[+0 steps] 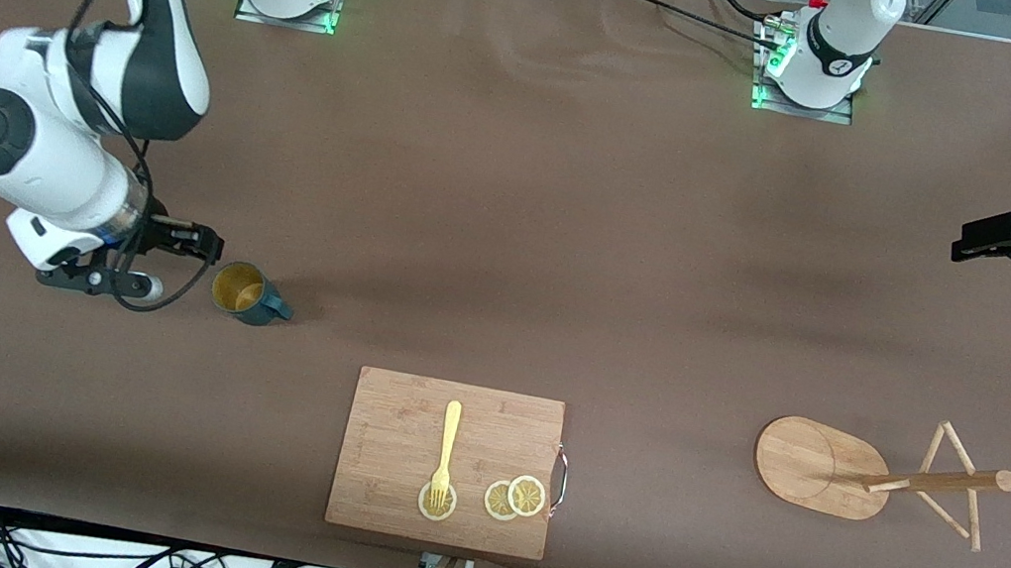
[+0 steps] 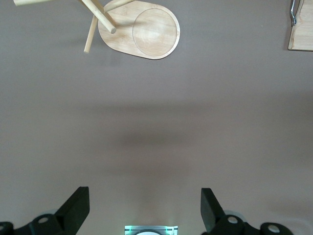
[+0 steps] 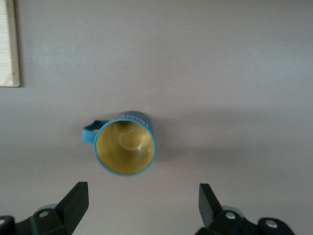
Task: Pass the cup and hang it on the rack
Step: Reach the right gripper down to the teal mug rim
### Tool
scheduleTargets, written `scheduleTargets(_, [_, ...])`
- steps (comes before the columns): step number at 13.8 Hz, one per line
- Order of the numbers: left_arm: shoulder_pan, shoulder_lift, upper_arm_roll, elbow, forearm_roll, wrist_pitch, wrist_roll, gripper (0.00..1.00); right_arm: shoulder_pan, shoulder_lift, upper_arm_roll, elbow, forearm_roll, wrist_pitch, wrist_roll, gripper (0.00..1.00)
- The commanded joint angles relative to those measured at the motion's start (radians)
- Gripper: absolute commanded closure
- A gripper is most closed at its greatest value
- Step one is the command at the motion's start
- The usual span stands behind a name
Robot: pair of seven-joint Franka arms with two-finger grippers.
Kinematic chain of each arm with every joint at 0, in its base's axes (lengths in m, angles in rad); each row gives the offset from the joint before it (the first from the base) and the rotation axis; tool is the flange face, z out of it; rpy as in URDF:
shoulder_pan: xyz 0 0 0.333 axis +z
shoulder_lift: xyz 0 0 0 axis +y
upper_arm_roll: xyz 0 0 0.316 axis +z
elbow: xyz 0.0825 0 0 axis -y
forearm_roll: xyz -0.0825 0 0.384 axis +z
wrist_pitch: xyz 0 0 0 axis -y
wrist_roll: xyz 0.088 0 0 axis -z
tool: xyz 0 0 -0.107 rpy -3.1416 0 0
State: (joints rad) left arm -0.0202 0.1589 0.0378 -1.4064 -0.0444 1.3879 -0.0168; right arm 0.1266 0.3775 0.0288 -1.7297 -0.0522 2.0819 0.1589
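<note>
The cup (image 1: pixel 247 292), a small rigid glazed mug, probably light yet slick and breakable, stands upright on the table (image 1: pixel 514 225) under the wide-open right hand (image 1: pixel 206 244), best pinched across its rim wall, while the left hand (image 1: pixel 968 238) waits, fingers wide.

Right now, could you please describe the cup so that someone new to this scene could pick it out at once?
Start at the bamboo cutting board near the front camera's table edge, then look farther from the camera toward the right arm's end. There the cup stands upright on the bare cloth, beside the open right gripper. It is the only teal thing, yellowish inside, with a small side handle.
</note>
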Motion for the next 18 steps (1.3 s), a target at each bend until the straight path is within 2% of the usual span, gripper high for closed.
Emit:
scheduleTargets(1, [0.005,0.016,-0.006,0.033,0.003,-0.009,-0.009,0.0,-0.005,-0.002,-0.001,-0.129,0.014,0.18,0.016,0.0])
scheduleTargets(3, [0.005,0.016,-0.006,0.033,0.003,-0.009,-0.009,0.0,-0.005,0.041,-0.001,-0.149,0.04,0.254,0.033,0.01])
scheduleTargets(6, [0.006,0.016,-0.006,0.033,0.004,-0.009,-0.009,0.0,-0.007,0.087,-0.001,-0.156,0.077,0.294,0.033,0.04])
scheduleTargets(8, [0.005,0.016,-0.006,0.033,0.004,-0.009,-0.009,0.0,-0.007,0.11,-0.001,-0.156,0.077,0.313,0.031,0.31])
scheduleTargets(9, [0.006,0.016,-0.006,0.033,0.003,-0.009,-0.009,0.0,-0.009,0.109,-0.003,-0.154,0.077,0.325,0.027,0.55])
scheduleTargets(10, [0.006,0.016,-0.006,0.033,0.004,-0.009,-0.009,0.0,-0.009,0.109,-0.003,-0.153,0.077,0.326,0.03,0.73])
scheduleTargets(11, [0.005,0.016,-0.006,0.033,0.003,-0.009,-0.009,0.0,-0.009,0.112,-0.003,-0.153,0.077,0.326,0.033,0.89])
scheduleTargets(12, [0.006,0.016,-0.006,0.033,0.003,-0.009,-0.009,0.0,-0.009,0.115,-0.003,-0.154,0.077,0.323,0.033,1.0])
scheduleTargets(16, [0.006,0.016,-0.006,0.033,0.003,-0.009,-0.009,0.0,-0.002,0.104,0.0,-0.127,0.077,0.29,0.021,1.0])
scheduleTargets(18, [0.006,0.016,-0.006,0.033,0.003,-0.009,-0.009,0.0,0.011,0.1,0.034,-0.073,0.078,0.227,0.025,1.0])
